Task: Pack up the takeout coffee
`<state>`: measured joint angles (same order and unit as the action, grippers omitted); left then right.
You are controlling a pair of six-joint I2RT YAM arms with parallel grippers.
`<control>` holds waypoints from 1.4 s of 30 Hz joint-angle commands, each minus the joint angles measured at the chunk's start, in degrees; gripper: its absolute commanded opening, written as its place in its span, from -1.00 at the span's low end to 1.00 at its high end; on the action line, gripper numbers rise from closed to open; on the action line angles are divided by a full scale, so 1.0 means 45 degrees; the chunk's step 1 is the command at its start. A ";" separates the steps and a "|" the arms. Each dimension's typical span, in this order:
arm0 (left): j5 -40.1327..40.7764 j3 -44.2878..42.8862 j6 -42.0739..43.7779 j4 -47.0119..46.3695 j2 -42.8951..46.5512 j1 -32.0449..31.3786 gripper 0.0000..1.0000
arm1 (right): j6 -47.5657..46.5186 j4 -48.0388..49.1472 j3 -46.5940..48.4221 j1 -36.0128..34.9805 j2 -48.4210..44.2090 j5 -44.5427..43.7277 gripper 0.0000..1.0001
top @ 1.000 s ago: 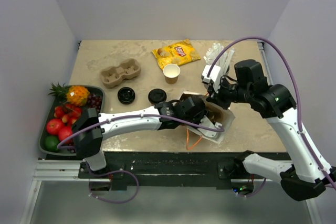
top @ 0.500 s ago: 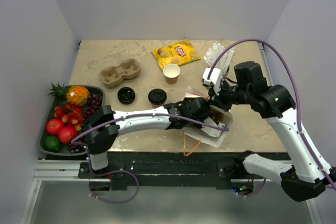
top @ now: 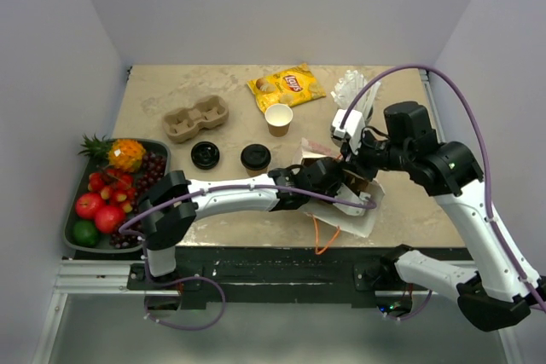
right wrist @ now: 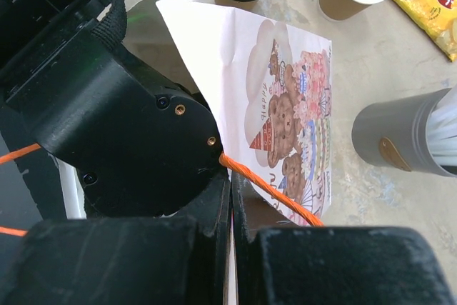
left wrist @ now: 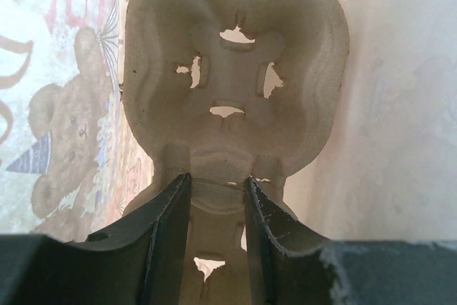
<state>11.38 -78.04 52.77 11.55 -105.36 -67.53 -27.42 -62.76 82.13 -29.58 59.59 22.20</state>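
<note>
Inside the printed bag [right wrist: 285, 105], the left tool [left wrist: 216, 180] was clamped on a pulp carrier [left wrist: 235, 69]. The right tool [right wrist: 230, 180] pinched the bag's edge. The unlidded coffee cup [top: 278, 118] stood on the bench [top: 171, 91] behind the bag.

The left arm [top: 230, 196] lies low and stretched, from its base at the near left edge across to the right, with the wrist bent a little downward. The left gripper [left wrist: 216, 180] has its 2 fingers close together, and they pinch the middle of a pulp carrier [left wrist: 300, 48]. The right arm [top: 478, 219] rises from its base at the near right, bends at the elbow, and its forearm points to the left. The right gripper [right wrist: 230, 183] points down, its 2 fingers pressed together on the edge of a paper bag [right wrist: 285, 91].
</note>
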 commanded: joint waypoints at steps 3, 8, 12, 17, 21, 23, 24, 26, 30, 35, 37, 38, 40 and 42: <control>-0.0613 0.0232 -0.0692 -0.0516 0.0580 0.0123 -1.00 | 0.0468 0.0040 -0.0163 -0.0262 -0.0117 0.1240 -1.00; -0.1452 0.0584 -0.0771 -0.0576 0.1694 0.0045 -1.00 | 0.0644 0.0606 -0.0671 -0.0262 -0.0274 0.0323 -1.00; -0.1553 0.0546 -0.0067 0.0595 0.1444 -0.0052 -1.00 | 0.0585 0.0861 -0.0887 -0.0242 -0.0391 0.0496 -1.00; -0.1279 0.0546 0.0069 0.0968 0.0973 -0.0033 -1.00 | 0.0702 0.0842 -0.0732 -0.0242 -0.0372 0.1121 -1.00; -0.0928 0.0447 0.0069 0.0657 0.0368 -0.0033 -1.00 | 0.0644 0.0530 -0.0497 -0.0243 -0.0313 0.1356 -1.00; -0.0751 0.0642 0.0147 -0.0026 0.0308 0.0006 -1.00 | 0.0644 0.0374 -0.0458 -0.0243 -0.0313 0.1590 -1.00; -0.0673 0.0701 0.0186 -0.0241 0.0211 0.0006 -1.00 | 0.0702 0.0373 -0.0438 -0.0242 -0.0371 0.1649 -1.00; -0.0478 0.0780 0.0381 -0.0613 0.0036 0.0006 -1.00 | 0.0722 0.0257 -0.0457 -0.0262 -0.0391 0.1922 -1.00; -0.0185 0.0779 0.0460 -0.1004 -0.0511 0.0103 -1.00 | 0.0742 0.0139 -0.0321 -0.0262 -0.0372 0.2313 -1.00; 0.0050 0.1014 0.0831 -0.2233 -0.0668 0.0201 -1.00 | 0.0820 -0.0037 -0.0165 -0.0243 -0.0255 0.2840 -1.00; -0.0105 0.1014 0.1045 -0.2371 -0.0630 0.0221 -1.00 | 0.0859 0.0002 -0.0165 -0.0242 -0.0216 0.2744 -1.00; -0.0184 0.0995 0.1123 -0.2372 -0.0591 0.0221 -1.00 | 0.0859 0.0041 -0.0107 -0.0262 -0.0196 0.2705 -1.00; -0.0379 0.0995 0.1066 -0.2372 -0.0396 0.0221 -1.00 | 0.0898 0.0099 -0.0087 -0.0243 -0.0176 0.2607 -1.00; -0.0360 0.0801 0.1124 -0.2159 -0.0550 0.0221 -1.00 | 0.0840 0.0061 -0.0009 -0.0243 -0.0118 0.2859 -1.00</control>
<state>10.70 -73.23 56.49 4.12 -107.04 -67.44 -25.56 -62.81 79.07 -29.17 59.27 23.75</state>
